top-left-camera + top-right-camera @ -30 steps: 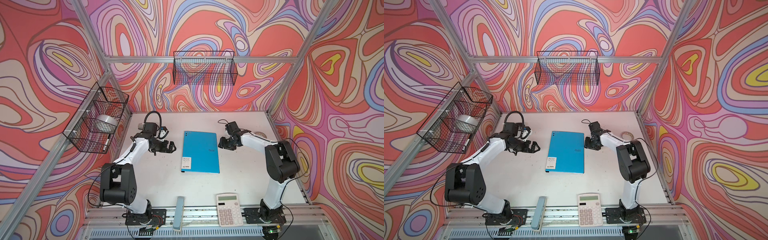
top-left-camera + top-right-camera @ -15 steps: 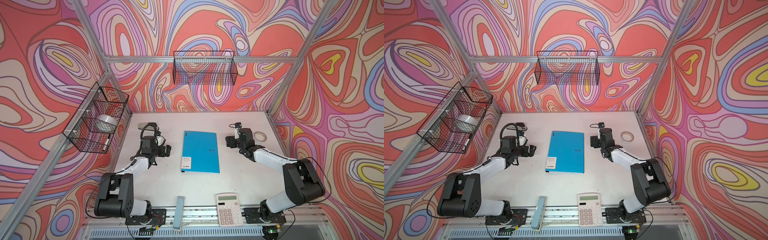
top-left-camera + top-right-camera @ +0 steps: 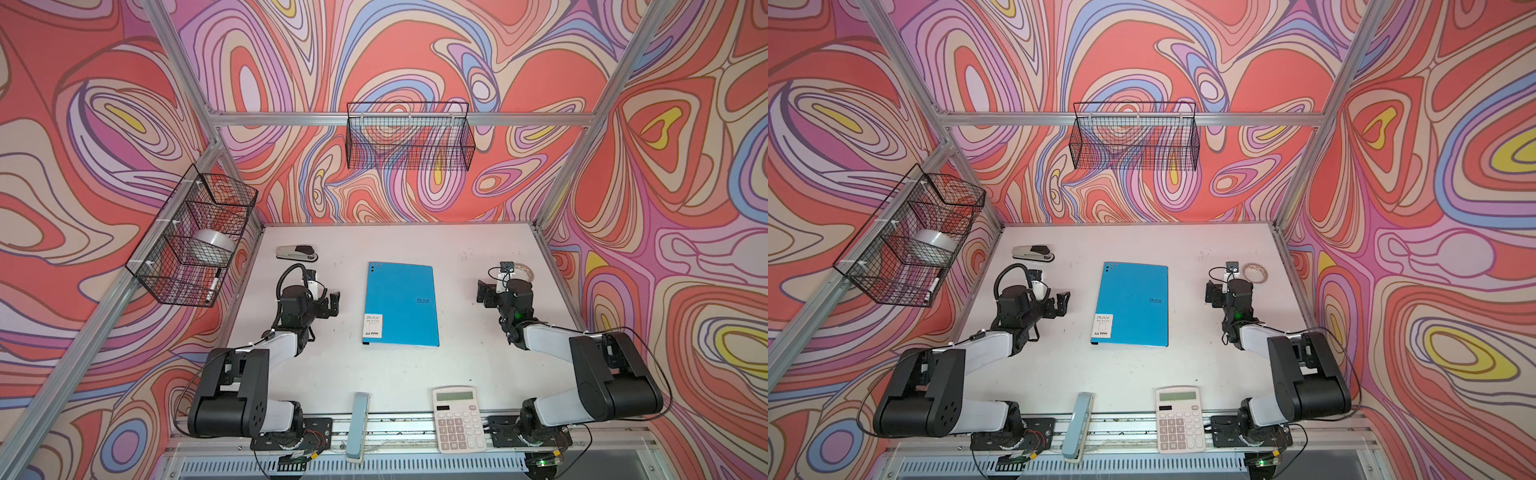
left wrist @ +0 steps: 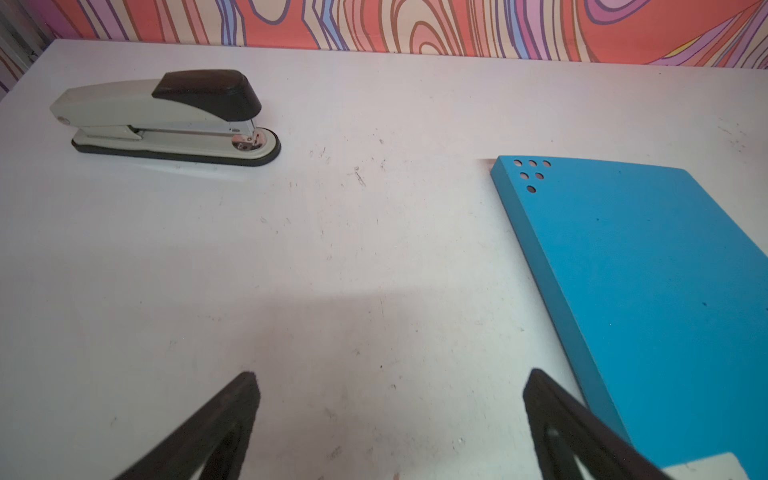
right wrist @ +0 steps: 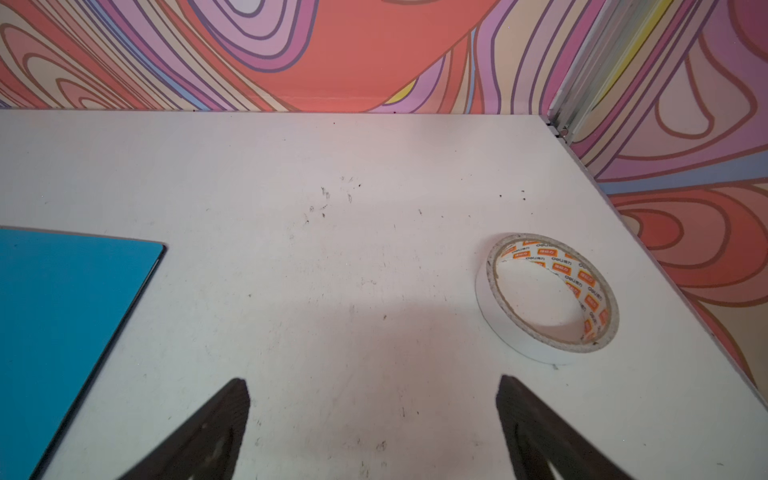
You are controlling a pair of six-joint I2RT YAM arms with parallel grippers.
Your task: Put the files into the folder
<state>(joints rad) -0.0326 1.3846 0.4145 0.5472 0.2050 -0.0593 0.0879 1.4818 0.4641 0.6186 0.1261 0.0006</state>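
The bright blue folder (image 3: 401, 305) (image 3: 1131, 305) lies shut and flat in the middle of the white table, with its label sticker at the near left corner. The files are hidden from every view. My left gripper (image 3: 330, 304) (image 3: 1061, 302) hovers open a short way left of the folder, empty. In the left wrist view the folder (image 4: 644, 270) lies beside the left gripper (image 4: 390, 386). My right gripper (image 3: 484, 293) (image 3: 1212, 293) is open and empty, well to the right of the folder. The right wrist view shows a folder corner (image 5: 62, 311) off to the side of the right gripper (image 5: 374, 388).
A grey stapler (image 3: 297, 252) (image 4: 166, 120) sits at the back left. A tape roll (image 3: 1255, 272) (image 5: 546, 297) lies at the back right by the table edge. A white calculator (image 3: 458, 417) and a pale blue bar (image 3: 359, 424) lie at the front edge. Wire baskets (image 3: 409, 141) (image 3: 195, 241) hang on the walls.
The right gripper has moved right, away from the folder's edge, and opened wider. Both arms have folded back toward the front. The folder has not moved.
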